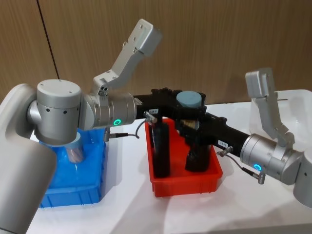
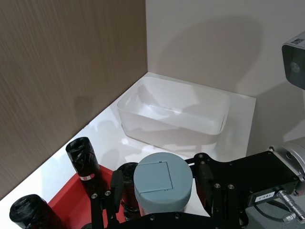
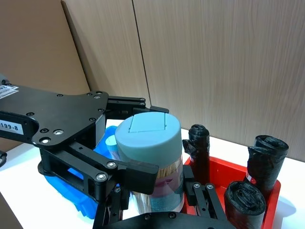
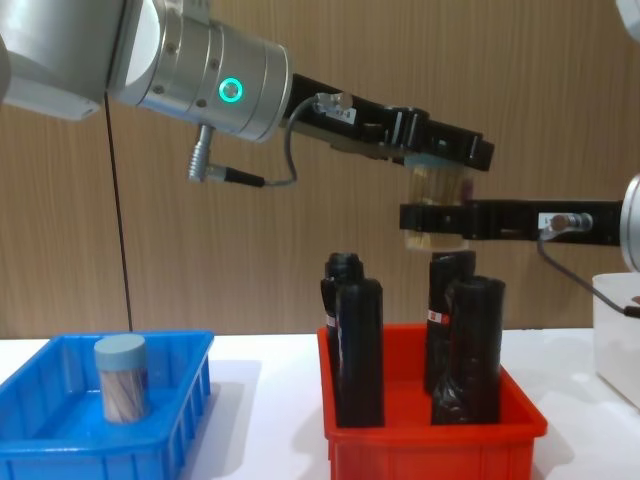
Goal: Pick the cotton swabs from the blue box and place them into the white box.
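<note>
One cotton swabs tub (image 1: 188,99) looks mid-handover, my left gripper (image 4: 440,150) open at the lid and right gripper (image 4: 435,220) clamped on it; next, I'd say, left backs away and right carries it to the white box (image 2: 143,126).

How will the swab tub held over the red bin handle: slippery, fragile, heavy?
Likely light: the cotton swab tub is clear plastic holding thin sticks. Its smooth round wall might twist or slip, with the left end effector at the lid and the right end effector lower. Dropped, it would probably roll.
</note>
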